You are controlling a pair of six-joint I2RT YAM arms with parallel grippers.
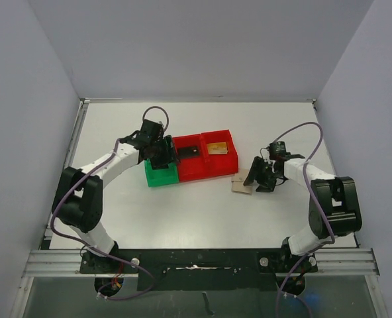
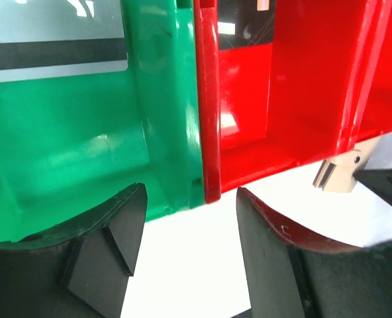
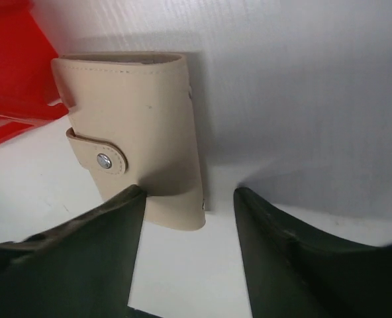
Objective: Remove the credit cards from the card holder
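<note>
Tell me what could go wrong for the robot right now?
1. The card holder lies flat with its snap tab fastened, and only part of it sits between the open jaws of the right gripper. Closing might shove it away instead of gripping it.
2. The left gripper hangs open, low over the wall between the green bin and the red bin. A careless move might bump them.

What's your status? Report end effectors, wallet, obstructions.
Open, empty: left end effector over green bin, right end effector beside wallet. Wallet snapped shut on table. In red bin: black card, gold card. Nothing blocking.
</note>
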